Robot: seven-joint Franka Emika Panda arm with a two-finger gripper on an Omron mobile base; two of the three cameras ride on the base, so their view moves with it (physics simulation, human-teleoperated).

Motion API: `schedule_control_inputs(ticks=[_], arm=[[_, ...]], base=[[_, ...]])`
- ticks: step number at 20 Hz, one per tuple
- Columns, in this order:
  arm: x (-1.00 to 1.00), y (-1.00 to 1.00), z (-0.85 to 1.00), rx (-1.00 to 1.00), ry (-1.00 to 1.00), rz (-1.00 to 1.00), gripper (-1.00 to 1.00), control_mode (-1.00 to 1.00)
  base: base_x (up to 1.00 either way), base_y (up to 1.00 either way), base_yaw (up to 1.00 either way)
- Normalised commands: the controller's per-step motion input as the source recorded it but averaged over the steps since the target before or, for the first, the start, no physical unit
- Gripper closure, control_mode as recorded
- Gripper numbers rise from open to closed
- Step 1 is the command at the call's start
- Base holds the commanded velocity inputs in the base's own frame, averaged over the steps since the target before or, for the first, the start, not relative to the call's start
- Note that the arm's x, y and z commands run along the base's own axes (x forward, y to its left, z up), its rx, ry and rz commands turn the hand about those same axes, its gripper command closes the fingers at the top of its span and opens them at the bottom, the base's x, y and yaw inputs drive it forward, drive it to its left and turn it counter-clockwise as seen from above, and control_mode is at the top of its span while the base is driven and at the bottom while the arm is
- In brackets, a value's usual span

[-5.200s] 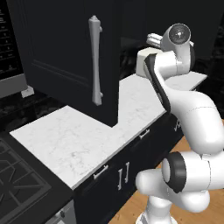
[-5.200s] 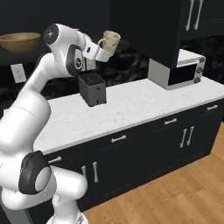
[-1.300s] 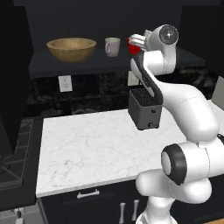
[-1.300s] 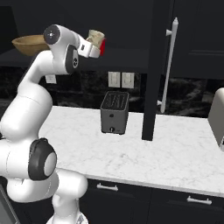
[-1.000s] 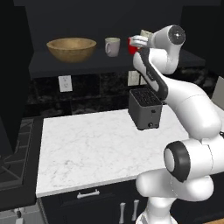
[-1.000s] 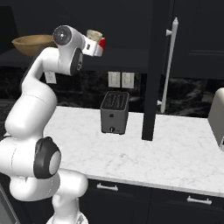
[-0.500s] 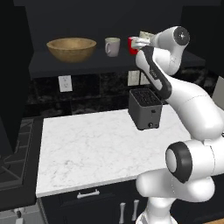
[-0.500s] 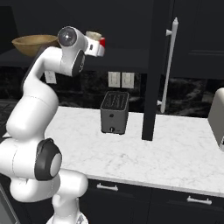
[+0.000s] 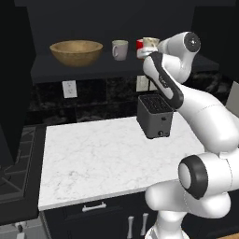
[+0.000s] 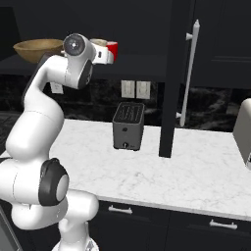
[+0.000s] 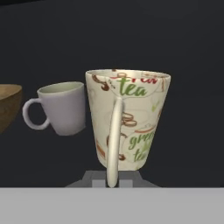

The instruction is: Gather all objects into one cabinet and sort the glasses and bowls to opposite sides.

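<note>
— One arm, raised high, elbow bent toward the cabinet shelf [image 9: 51, 70]?
— Yes; its gripper [image 11: 113, 181] pinches a mug [image 11: 127, 118], tapered and printed, beside a smooth grey mug [image 11: 61, 108] and wooden bowl [image 9: 76, 52].

Shelf crowded on the right, open in the middle

The bowl [image 9: 76, 52] fills the shelf's [image 9: 51, 68] left end; a bare gap separates it from the grey mug [image 9: 120, 49]. Right of that mug, the red mug [image 10: 112, 51] and the printed mug stand close together, blocking entry there. Below, the toaster [image 9: 155, 116] stands on the counter [image 9: 88, 163], whose left half lies free.
</note>
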Motion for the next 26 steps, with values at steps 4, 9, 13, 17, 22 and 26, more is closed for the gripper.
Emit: schedule_control_inputs(ticks=[4, 9, 13, 17, 22, 26], arm=[[0.0, 0.04, -0.02, -0.04, 0.01, 0.03, 1.0, -1.0], [0.0, 0.05, -0.23, -0.09, 0.01, 0.03, 1.0, -1.0], [-0.03, 0.03, -0.21, -0.1, 0.0, 0.03, 1.0, -1.0], [0.0, 0.01, -0.08, -0.04, 0.0, 0.0, 1.0, -1.0], [0.13, 0.0, -0.01, 0.0, 0.0, 0.0, 1.0, -1.0], [0.23, 0.0, 0.0, 0.0, 0.0, 0.0, 1.0, -1.0]], base=[[0.0, 0.0, 0.0], [0.0, 0.0, 0.0], [0.0, 0.0, 0.0], [0.0, 0.0, 0.0], [0.0, 0.0, 0.0], [0.0, 0.0, 0.0]])
